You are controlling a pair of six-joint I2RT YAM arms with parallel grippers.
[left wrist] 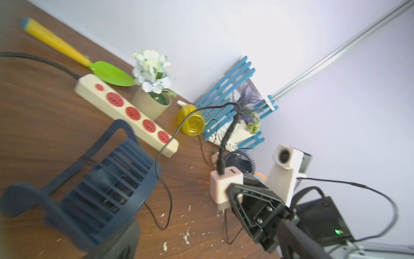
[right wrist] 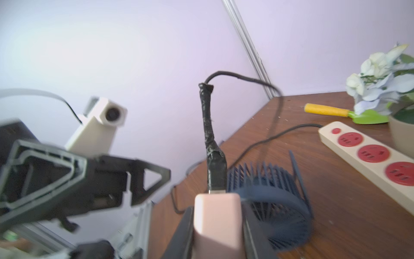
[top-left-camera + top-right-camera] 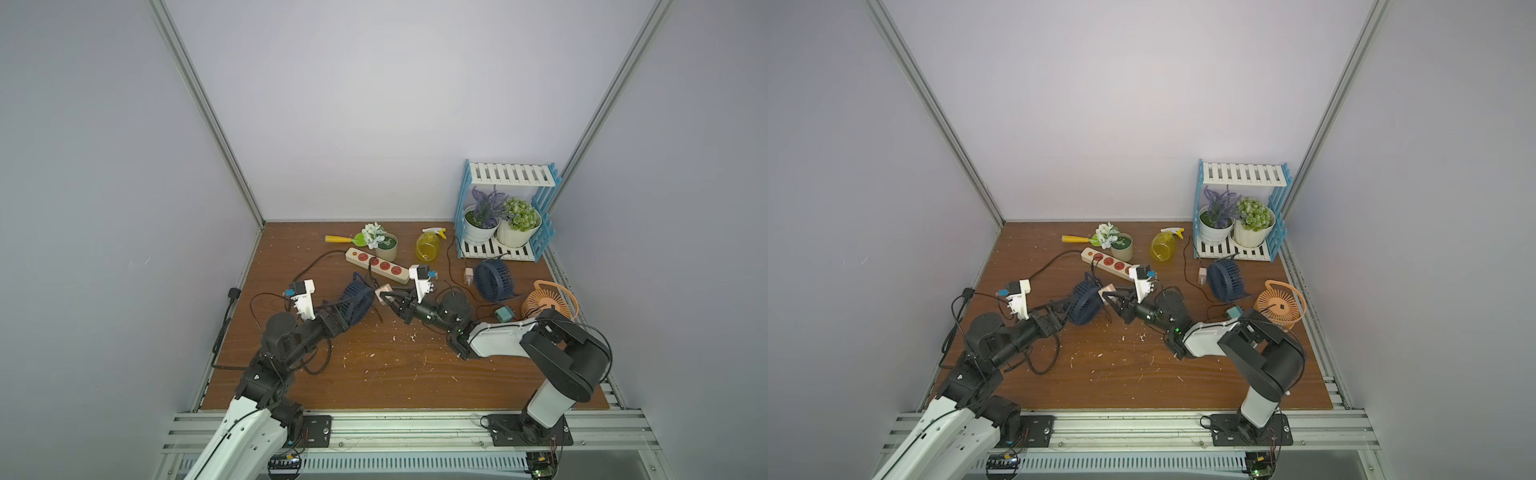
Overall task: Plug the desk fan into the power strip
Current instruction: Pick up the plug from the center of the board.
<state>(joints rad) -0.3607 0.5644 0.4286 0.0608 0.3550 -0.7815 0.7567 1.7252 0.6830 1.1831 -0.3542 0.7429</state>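
The desk fan [image 3: 355, 300], dark blue, sits mid-table with its grille right in front of my left gripper [image 3: 337, 311]. That gripper's jaws stand wide open, and contact with the fan cannot be told. My right gripper [image 3: 388, 300] is shut on the fan's pink plug adapter [image 2: 216, 222], held just off the table beside the fan [image 2: 271, 201]. The black cord [image 1: 179, 127] arches up from the adapter [image 1: 224, 188]. The cream power strip [image 3: 378, 265] with red sockets lies behind both grippers, its near end close to the adapter. In the left wrist view the strip [image 1: 127, 112] shows bare sockets.
A second blue fan [image 3: 494, 279] and an orange fan [image 3: 548, 305] stand at the right, with loose adapters and cords around them. A blue-and-white shelf [image 3: 513, 174] holds two potted plants. A yellow spray bottle [image 3: 428, 246], a flower pot [image 3: 384, 245] and a trowel [image 3: 340, 239] lie behind the strip.
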